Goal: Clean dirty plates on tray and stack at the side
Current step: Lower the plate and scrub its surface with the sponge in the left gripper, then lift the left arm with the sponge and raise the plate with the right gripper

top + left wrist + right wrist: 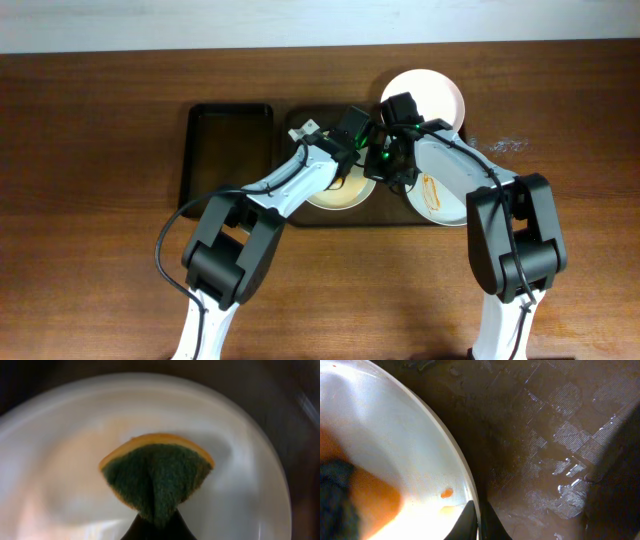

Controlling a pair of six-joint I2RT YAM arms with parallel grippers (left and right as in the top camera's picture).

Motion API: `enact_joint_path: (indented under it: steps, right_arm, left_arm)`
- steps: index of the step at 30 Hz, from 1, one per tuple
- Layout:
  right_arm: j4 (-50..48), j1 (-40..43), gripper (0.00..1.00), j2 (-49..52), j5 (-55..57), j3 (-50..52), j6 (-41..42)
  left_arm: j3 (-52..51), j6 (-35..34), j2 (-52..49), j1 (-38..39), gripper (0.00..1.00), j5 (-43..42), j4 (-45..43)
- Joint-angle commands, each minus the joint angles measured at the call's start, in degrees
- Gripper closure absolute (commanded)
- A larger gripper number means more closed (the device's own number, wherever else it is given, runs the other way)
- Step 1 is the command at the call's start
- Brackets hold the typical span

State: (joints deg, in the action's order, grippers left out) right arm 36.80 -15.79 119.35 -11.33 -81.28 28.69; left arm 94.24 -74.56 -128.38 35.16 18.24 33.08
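Two grippers meet at the dirty plate (335, 195) on the brown tray (298, 213). The left gripper (157, 527) is clamped on a green-and-orange sponge (157, 477) held over the plate's middle, and the right gripper (479, 522) pinches the plate's rim at about two o'clock. A clean white plate (440, 95) lies at one o'clock from it, and a stained plate (430, 200) sits just beside it at three o'clock.

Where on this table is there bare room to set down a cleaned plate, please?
The black tray at the left is bare, as is the table left of it and beyond the right arm. The wide tray is crowded: left claw with sponge and right claw, pinching the scrubbed plate, meet there beside the stained plate.
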Motion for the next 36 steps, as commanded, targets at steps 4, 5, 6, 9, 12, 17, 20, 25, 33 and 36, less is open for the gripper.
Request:
enact_joint_path:
  steps: [4,5,6,9,12,17,20,25,33,36]
  right_arm:
    - [0.6,0.1,0.96,3.0,2.5,0.8,-0.4]
    - [0.6,0.1,0.96,3.0,2.5,0.8,-0.4]
    - [0.4,0.1,0.96,3.0,2.4,0.8,-0.4]
    - [0.4,0.1,0.96,3.0,2.3,0.8,-0.4]
    - [-0.4,0.1,0.96,3.0,1.8,0.8,-0.4]
    - [-3.8,0.1,0.96,3.0,1.8,0.8,-0.8]
    - [-6.1,0.0,0.96,3.0,-1.7,0.8,-7.7]
    - [0.3,1.7,0.96,-0.9,-6.7,-2.1,-19.5]
    - [5.5,1.3,0.96,-19.8,19.7,-2.3,-19.9]
    - [7.2,-3.7,0.96,-21.4,32.9,-2.3,-20.2]
  left_arm:
    - [-0.4,0.5,4.5,-1.4,1.0,3.7,7.6]
    - [-0.4,0.5,5.9,-1.4,1.0,2.5,9.2]
    - [-0.4,1.2,8.9,-1.5,1.0,0.7,13.1]
    - [-0.4,12.0,15.0,-1.6,1.0,0.4,19.7]
    - [-0.4,26.9,20.7,-2.3,1.0,0.3,20.2]
    - [-0.4,34.8,24.3,-4.9,1.0,-6.3,20.6]
    - [-0.5,39.4,24.2,-5.6,1.0,-7.0,21.8]
    - [-0.4,48.6,24.2,-8.4,1.0,-14.3,20.6]
    - [-0.4,48.3,24.2,-24.2,1.0,-31.6,12.3]
    - [-0.4,48.3,24.1,-25.9,1.0,-31.5,10.6]
